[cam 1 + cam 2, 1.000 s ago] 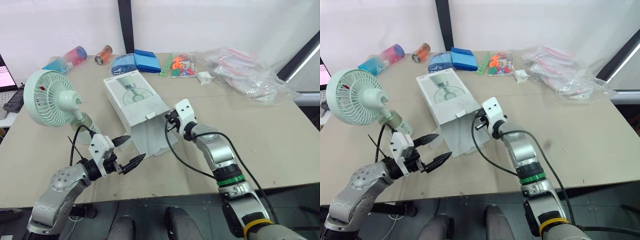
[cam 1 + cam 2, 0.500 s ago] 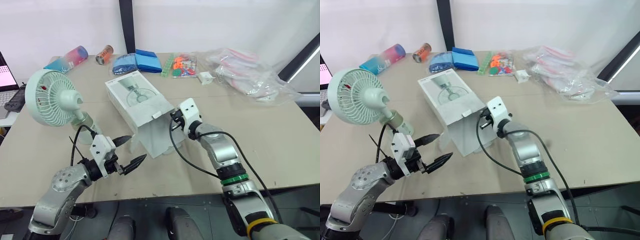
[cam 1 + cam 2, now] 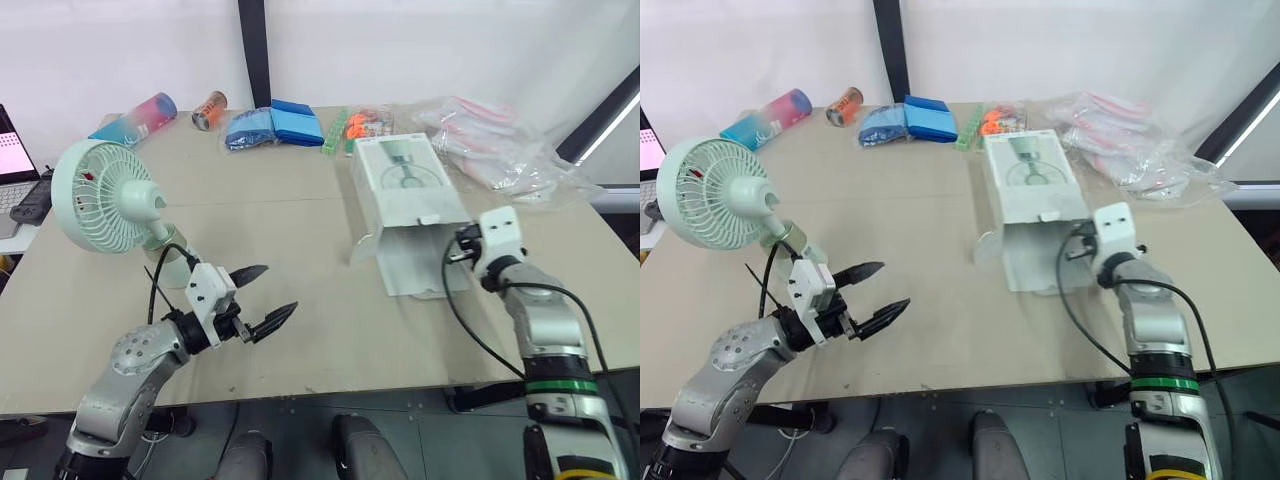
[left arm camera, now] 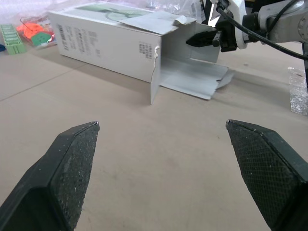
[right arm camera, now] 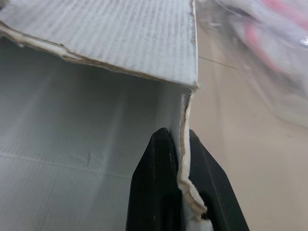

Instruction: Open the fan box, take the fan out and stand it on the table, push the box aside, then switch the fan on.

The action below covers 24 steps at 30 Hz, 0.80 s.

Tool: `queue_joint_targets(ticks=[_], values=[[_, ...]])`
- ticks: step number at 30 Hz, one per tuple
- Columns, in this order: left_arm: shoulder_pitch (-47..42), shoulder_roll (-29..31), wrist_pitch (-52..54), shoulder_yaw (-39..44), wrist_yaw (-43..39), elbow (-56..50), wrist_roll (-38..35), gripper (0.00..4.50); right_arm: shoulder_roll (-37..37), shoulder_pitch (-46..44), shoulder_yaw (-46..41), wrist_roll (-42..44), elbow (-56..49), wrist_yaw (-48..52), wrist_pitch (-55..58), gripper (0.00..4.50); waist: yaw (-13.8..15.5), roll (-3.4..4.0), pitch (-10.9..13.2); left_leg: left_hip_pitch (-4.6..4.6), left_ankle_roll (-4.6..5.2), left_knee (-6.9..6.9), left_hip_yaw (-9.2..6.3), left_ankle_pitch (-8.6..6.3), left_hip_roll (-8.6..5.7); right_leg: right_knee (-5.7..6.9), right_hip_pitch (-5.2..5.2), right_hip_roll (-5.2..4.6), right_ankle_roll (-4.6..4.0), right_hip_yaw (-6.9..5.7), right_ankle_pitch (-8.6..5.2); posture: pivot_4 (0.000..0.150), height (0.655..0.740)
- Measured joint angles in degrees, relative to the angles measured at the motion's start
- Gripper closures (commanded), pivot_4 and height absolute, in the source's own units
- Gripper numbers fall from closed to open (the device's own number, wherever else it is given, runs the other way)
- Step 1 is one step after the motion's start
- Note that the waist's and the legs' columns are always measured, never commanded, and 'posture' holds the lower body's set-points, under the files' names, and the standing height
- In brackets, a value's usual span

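Observation:
The pale green fan [image 3: 105,205] stands upright on the table's left side. The white fan box [image 3: 410,185] lies right of centre, its open end and loose flaps facing the near edge. My right gripper [image 3: 462,250] is at the box's near right corner, shut on the edge of its side wall [image 5: 185,192]; the wrist view shows the cardboard pinched between the two fingers. My left gripper [image 3: 279,287] hovers open over bare table in front of the fan, holding nothing. The left wrist view shows the box [image 4: 106,43] beyond the open fingers.
Along the far edge lie a pink-blue bottle [image 3: 135,115], a can [image 3: 208,108], blue packs [image 3: 275,122], colourful packets [image 3: 365,128] and clear plastic bags [image 3: 500,145]. A laptop [image 3: 10,160] sits at the left edge. Bare table stretches between fan and box.
My right gripper has dragged the box from the table's middle to the right, turning it as it went. The left gripper has stayed open in about the same place.

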Motion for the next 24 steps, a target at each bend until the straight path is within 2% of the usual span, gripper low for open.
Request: queue_joint_targets(ticks=[7,16,22,24], values=[[-2.1,-0.4,0.0,-0.3,-0.5,1.9,0.0,0.0,-1.1,4.7,-3.7,0.1,-4.8,-3.2,4.7,4.43,0.2,-0.06,-0.1,-0.02,0.0,0.01,-0.01,0.0,-0.03,-0.01,0.02,-0.04,0.06,0.0,-0.04,0.15,0.74],[-3.3,-0.4,0.0,-0.3,-1.1,3.1,0.0,0.0,-3.1,7.3,-6.0,0.2,-5.6,-4.3,5.7,4.43,0.6,-0.06,-0.1,0.0,0.0,0.01,0.01,0.0,-0.04,-0.02,0.05,-0.03,0.08,0.03,-0.05,0.15,0.74],[-4.5,-0.1,1.3,-1.0,-4.6,3.0,-2.4,0.0,-3.1,7.5,-6.1,0.2,-5.7,-4.3,5.5,4.43,0.6,-0.06,-0.1,0.0,0.0,0.01,0.01,0.0,-0.04,-0.02,0.05,-0.03,0.09,0.04,-0.05,0.15,0.74],[-4.8,1.7,2.6,-2.3,-6.9,2.3,-3.3,0.0,-3.2,7.5,-6.1,0.2,-5.5,-4.3,5.3,4.43,0.6,-0.06,-0.1,0.0,0.01,0.01,0.01,0.0,-0.04,-0.02,0.05,-0.03,0.09,0.04,-0.06,0.15,0.74]])
